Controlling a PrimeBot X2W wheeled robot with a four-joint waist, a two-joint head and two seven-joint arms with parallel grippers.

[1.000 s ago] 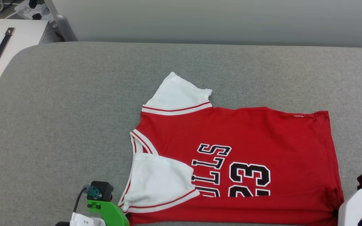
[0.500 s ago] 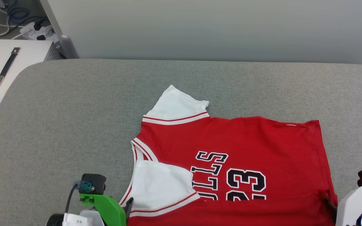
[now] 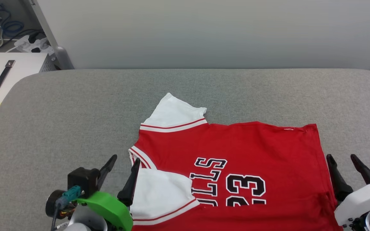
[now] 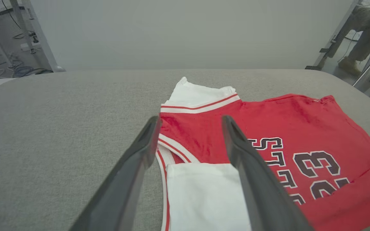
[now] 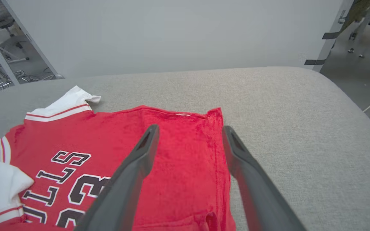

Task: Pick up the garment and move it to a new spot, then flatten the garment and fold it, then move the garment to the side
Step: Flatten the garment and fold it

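Garment lies between left hand and right hand, both splayed.

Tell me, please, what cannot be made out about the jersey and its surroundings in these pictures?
- Garment, head view: near edge cut off by the picture's bottom.
- Lettering, head view: its start is hidden under the folded-over red fabric.
- Left end effector, head view: whether its finger touches the sleeve is unclear.
- Person, left wrist view: upper body cut off by the top edge, legs blurred.

Beyond and left of the garment, grey surface lies open.
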